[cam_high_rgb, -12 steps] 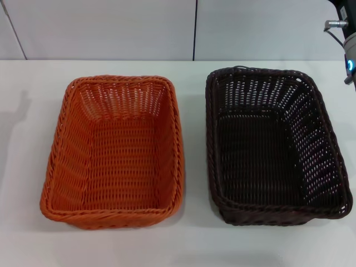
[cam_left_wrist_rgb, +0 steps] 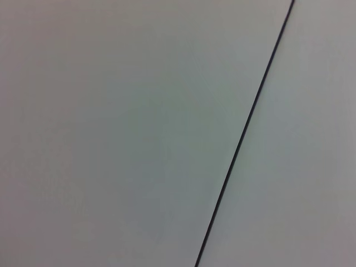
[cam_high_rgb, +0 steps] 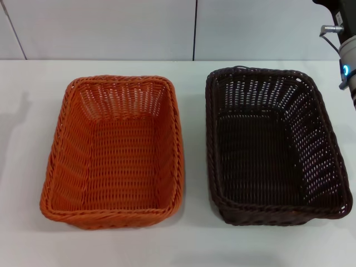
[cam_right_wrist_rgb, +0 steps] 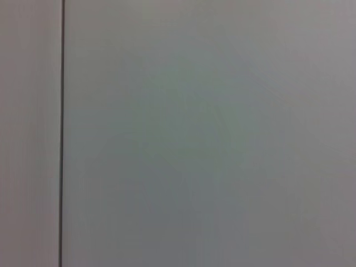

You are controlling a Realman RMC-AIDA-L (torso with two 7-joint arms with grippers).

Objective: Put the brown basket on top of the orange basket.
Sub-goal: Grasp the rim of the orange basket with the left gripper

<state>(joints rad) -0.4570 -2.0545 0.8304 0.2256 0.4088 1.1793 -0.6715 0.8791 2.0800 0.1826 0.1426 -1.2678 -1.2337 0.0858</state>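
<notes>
You have both baskets sitting side by side on the white table (cam_high_rgb: 194, 245), each upright with its open mouth facing up and nothing inside. The orange basket (cam_high_rgb: 114, 150) is on the robot's left half of the table, and the brown basket (cam_high_rgb: 272, 146) is on the right half, just beside it with a narrow strip of bare tabletop between their long sides, so they are close but not touching. The brown one lies slightly skewed, its near end swung a little outward to the right, and its far rim reaches a bit closer to the back edge of the table than the orange one's does. Neither basket is stacked on the other. At the upper right corner of the head view you can see part of the right arm (cam_high_rgb: 346, 50), a grey housing with a small blue light, raised beside the far right corner of the brown basket and not in contact with it; the right gripper itself is out of sight, so you cannot tell how its claw stands. The left arm and its gripper do not show in the head view. Both wrist views give you only a plain pale wall panel (cam_left_wrist_rgb: 122, 133) crossed by a thin dark seam (cam_left_wrist_rgb: 245, 128)
</notes>
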